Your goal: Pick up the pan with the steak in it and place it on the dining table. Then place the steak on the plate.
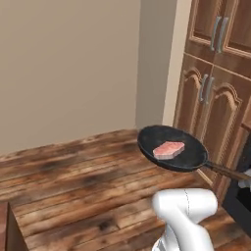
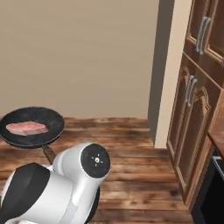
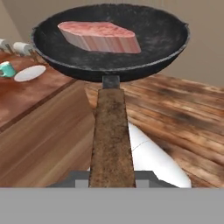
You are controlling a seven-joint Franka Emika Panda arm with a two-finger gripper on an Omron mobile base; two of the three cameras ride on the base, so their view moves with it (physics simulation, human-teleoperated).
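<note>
Above plank flooring, jaws clenched on the rough wooden handle of round black pan (image 3: 131, 48), pink slab steak (image 3: 101, 36) inside.

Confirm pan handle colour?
Mottled brown wood on the pan handle, with a short dark metal neck at the bowl. Clearest in the hand view.

Matt black rough pan (image 3: 148, 39), worn wooden handle (image 3: 111, 140), glossy wood dining table (image 3: 26, 100)

No text, label, brand, number or sign can be read in any of the views.
</note>
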